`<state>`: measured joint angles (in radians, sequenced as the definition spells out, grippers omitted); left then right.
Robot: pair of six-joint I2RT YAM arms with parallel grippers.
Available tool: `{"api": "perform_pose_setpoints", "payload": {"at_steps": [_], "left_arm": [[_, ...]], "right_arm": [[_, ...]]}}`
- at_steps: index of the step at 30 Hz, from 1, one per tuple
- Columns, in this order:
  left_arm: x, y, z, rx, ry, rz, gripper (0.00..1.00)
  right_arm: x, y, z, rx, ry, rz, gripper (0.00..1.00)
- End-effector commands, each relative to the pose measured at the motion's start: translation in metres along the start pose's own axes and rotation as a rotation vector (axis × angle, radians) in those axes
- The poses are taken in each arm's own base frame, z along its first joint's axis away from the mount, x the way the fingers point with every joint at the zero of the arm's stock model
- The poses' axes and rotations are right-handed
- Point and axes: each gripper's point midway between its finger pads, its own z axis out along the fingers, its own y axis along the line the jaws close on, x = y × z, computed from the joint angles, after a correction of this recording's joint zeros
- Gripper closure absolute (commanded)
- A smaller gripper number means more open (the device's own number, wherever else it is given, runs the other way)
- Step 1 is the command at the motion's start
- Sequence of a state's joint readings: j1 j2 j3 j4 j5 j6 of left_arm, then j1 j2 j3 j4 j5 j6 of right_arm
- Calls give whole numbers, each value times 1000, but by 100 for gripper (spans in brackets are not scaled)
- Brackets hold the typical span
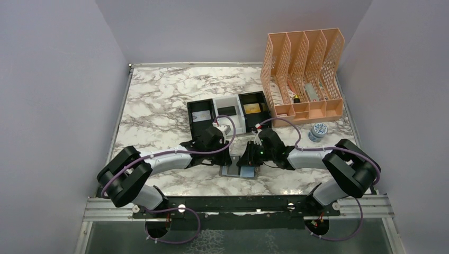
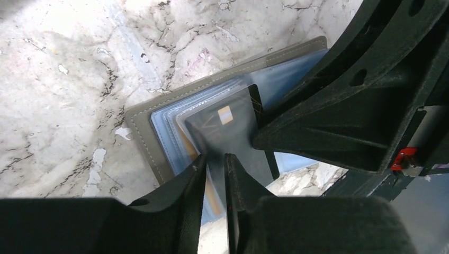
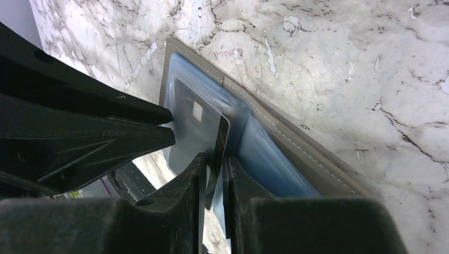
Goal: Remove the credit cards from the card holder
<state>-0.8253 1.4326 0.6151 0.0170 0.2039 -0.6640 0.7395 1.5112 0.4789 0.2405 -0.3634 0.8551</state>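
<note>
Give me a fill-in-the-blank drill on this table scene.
The card holder lies ___ on the marble table. The dark card in it bears a small ___ chip. The peach file rack stands in the table's far ___ corner.
Missing: open; gold; right.

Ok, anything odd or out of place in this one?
One thing: both grippers are at the same dark card, left gripper at one edge, right gripper at another, and it stands tilted up from the open card holder. Nothing spilled or damaged that I can see.
</note>
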Motion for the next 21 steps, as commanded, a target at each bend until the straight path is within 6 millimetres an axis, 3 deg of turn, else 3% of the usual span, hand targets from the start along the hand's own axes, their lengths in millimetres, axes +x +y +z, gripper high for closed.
{"api": "perform_pose_setpoints", "payload": {"at_steps": [1, 16, 21], "left_arm": [[-4, -1, 4, -27, -18, 9, 80], [6, 23, 1, -149, 11, 8, 76], [4, 29, 0, -186, 12, 17, 75]], "right_arm": [[3, -4, 4, 3, 0, 13, 86], [-2, 10, -6, -24, -7, 8, 81], [-2, 14, -7, -50, -6, -4, 86]]}}
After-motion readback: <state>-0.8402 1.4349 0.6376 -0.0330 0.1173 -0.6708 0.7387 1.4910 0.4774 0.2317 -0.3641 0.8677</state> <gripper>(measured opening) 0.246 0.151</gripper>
